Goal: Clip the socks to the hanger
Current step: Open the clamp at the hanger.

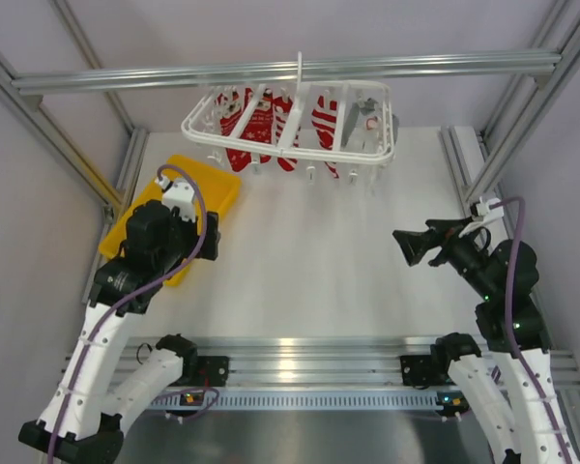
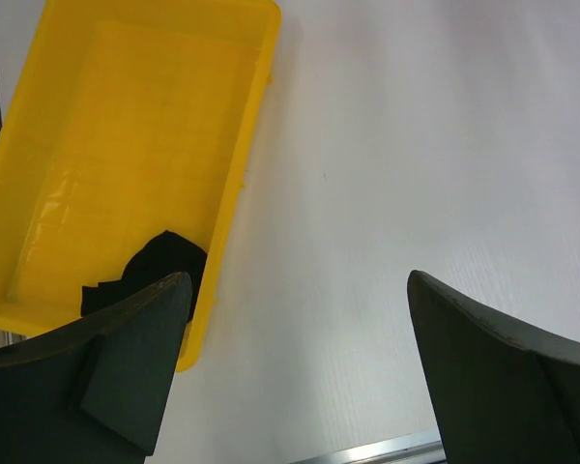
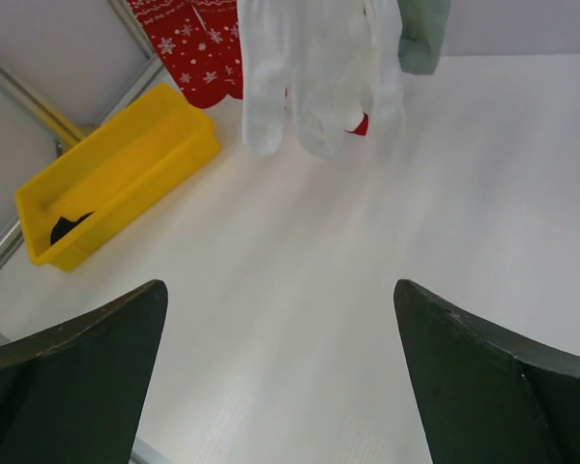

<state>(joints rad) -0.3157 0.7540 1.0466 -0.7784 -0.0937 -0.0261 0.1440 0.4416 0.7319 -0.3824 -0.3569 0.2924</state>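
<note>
A black sock (image 2: 159,266) lies crumpled in the near corner of the yellow tray (image 2: 126,126); it also shows in the right wrist view (image 3: 68,228). In the top view my left arm hides it. The white hanger (image 1: 290,135) hangs from the top bar at the back, with dangling clips. My left gripper (image 2: 300,290) is open and empty, above the table just right of the tray's near corner; its left finger (image 2: 135,358) is next to the sock. My right gripper (image 1: 411,244) is open and empty at mid-right, pointing left.
Red-and-white patterned socks (image 1: 256,121) and a grey-white garment (image 1: 367,121) hang from the hanger; they show in the right wrist view too (image 3: 319,68). The yellow tray (image 1: 203,184) sits at the table's left. Aluminium frame rails (image 1: 483,164) line the sides and front.
</note>
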